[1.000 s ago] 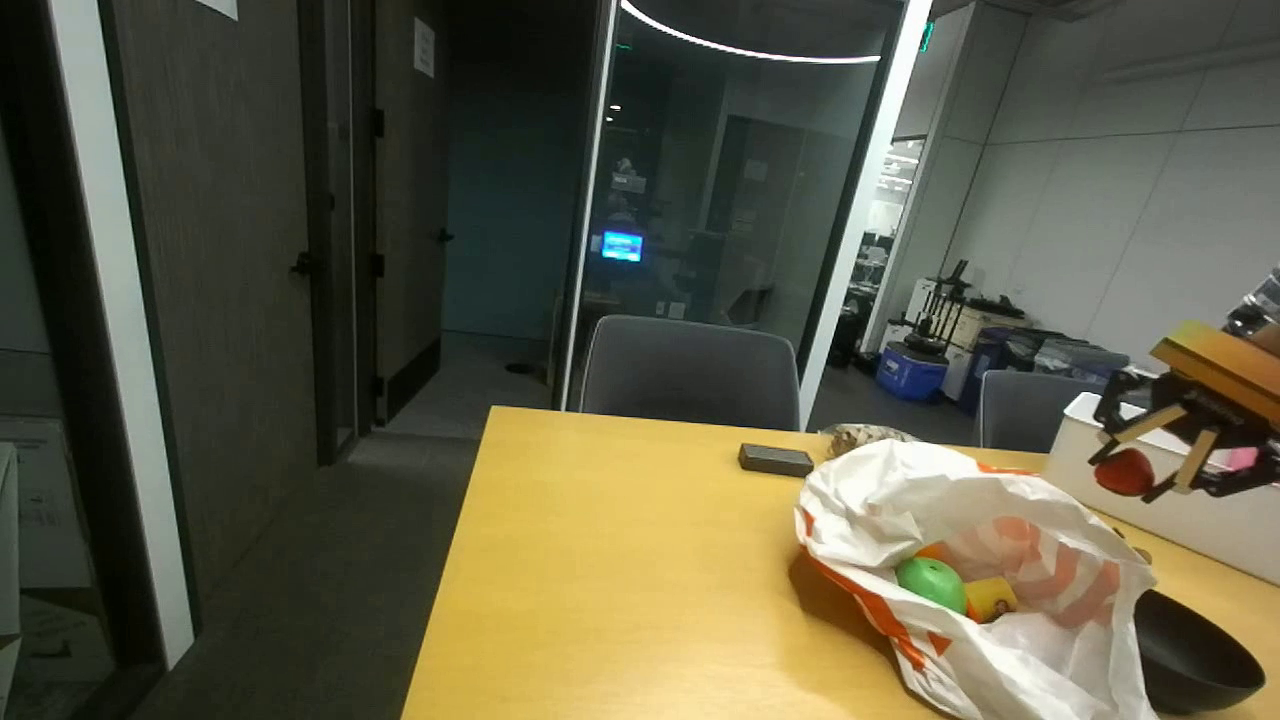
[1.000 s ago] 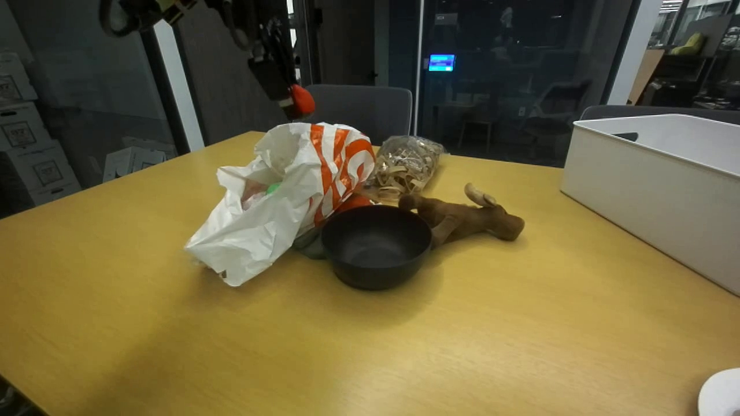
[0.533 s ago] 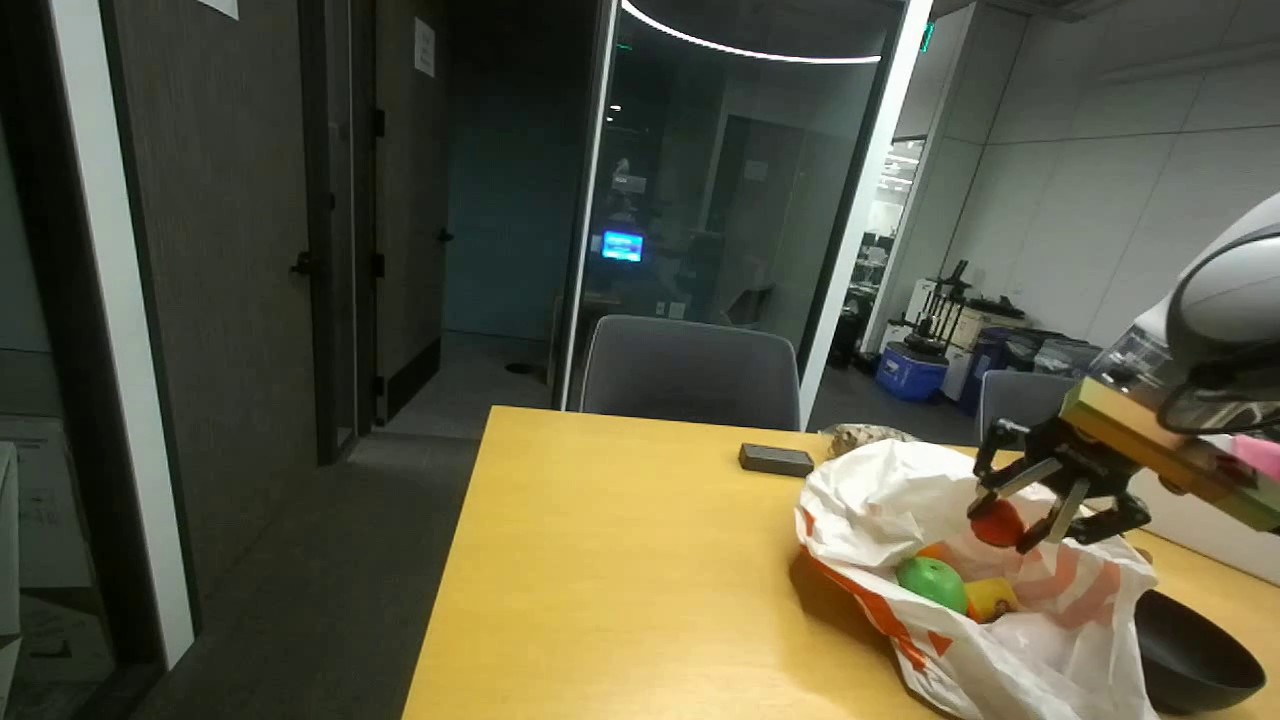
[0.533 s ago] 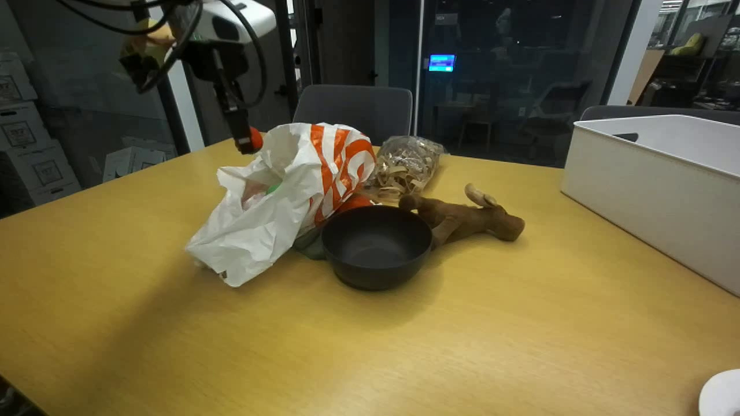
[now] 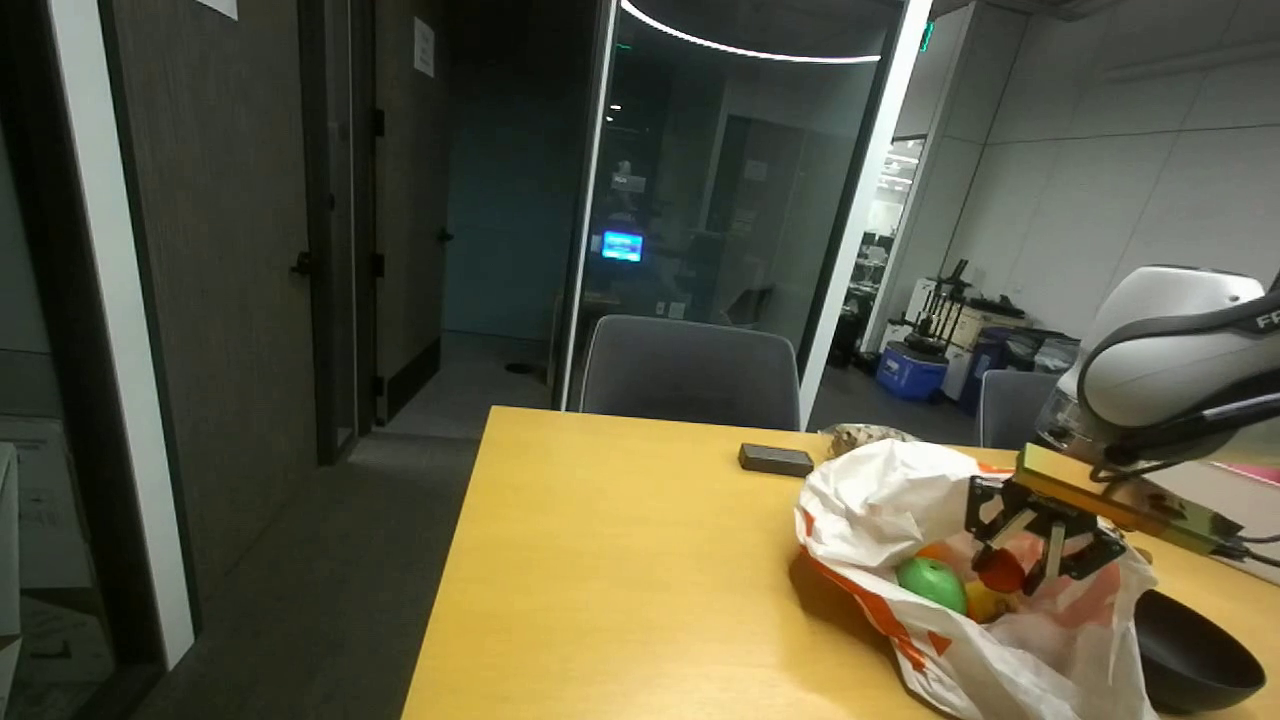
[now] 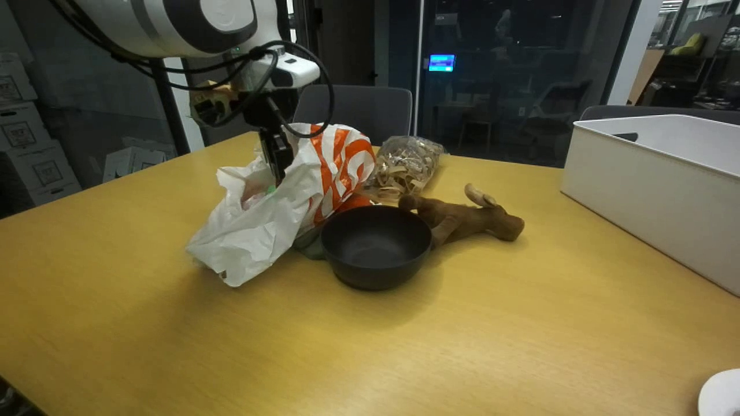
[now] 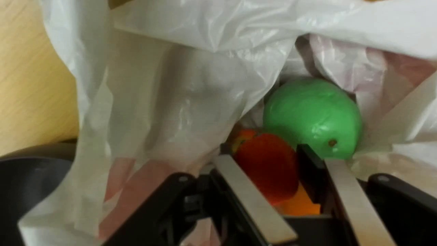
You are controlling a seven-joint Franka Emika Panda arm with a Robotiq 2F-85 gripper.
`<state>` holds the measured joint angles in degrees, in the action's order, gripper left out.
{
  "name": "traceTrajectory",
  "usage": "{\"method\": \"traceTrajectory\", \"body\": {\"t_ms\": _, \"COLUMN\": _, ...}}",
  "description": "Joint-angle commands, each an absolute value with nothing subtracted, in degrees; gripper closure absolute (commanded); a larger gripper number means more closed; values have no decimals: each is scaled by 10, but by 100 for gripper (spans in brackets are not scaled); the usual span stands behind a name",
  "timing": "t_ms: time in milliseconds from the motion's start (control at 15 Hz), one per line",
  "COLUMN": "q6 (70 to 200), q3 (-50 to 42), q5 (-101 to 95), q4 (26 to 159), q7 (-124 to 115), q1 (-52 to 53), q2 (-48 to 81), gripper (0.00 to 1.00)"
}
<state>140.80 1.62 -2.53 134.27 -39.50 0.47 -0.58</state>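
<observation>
Black two-finger gripper [image 5: 1006,572], jaws clamped on rounded red object [image 7: 268,167], has descended into mouth of crumpled white-and-orange plastic bag [image 5: 885,500], bringing it close to round, glossy green fruit-like object [image 7: 309,114].

- red rounded thing [image 7: 268,167]: pinched in the gripper [image 5: 1005,572], within the open mouth of the white plastic bag [image 6: 283,214]
- white plastic bag: crumpled, printed in orange-red, its mouth spread open
- green round thing [image 7: 312,114]: smooth, glossy, one small brown spot, lying inside the bag near the red thing
- yellow thing [image 5: 985,604]: in the bag just beside the green one, partly hidden behind the red
</observation>
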Motion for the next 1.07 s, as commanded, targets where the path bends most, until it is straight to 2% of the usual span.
{"method": "traceTrajectory", "body": {"t_ms": 0, "q6": 1421, "q3": 8, "q5": -89, "q4": 1300, "q7": -458, "q1": 3, "q2": 37, "gripper": 75}}
{"method": "traceTrajectory", "body": {"t_ms": 67, "q6": 1421, "q3": 5, "q5": -98, "q4": 1291, "q7": -471, "q1": 5, "q2": 48, "gripper": 53}}
{"method": "traceTrajectory", "body": {"t_ms": 133, "q6": 1420, "q3": 1, "q5": -101, "q4": 1285, "q7": -479, "q1": 6, "q2": 57, "gripper": 26}}
{"method": "traceTrajectory", "body": {"t_ms": 267, "q6": 1418, "q3": -3, "q5": -82, "q4": 1280, "q7": -476, "q1": 8, "q2": 65, "gripper": 20}}
{"method": "traceTrajectory", "body": {"t_ms": 400, "q6": 1405, "q3": -5, "q5": -55, "q4": 1286, "q7": -440, "q1": 4, "q2": 52, "gripper": 5}}
{"method": "traceTrajectory", "body": {"t_ms": 467, "q6": 1398, "q3": -6, "q5": -49, "q4": 1296, "q7": -415, "q1": 2, "q2": 35, "gripper": 0}}
{"method": "traceTrajectory", "body": {"t_ms": 1000, "q6": 1277, "q3": -29, "q5": 180, "q4": 1347, "q7": -69, "q1": -7, "q2": -138, "gripper": 0}}
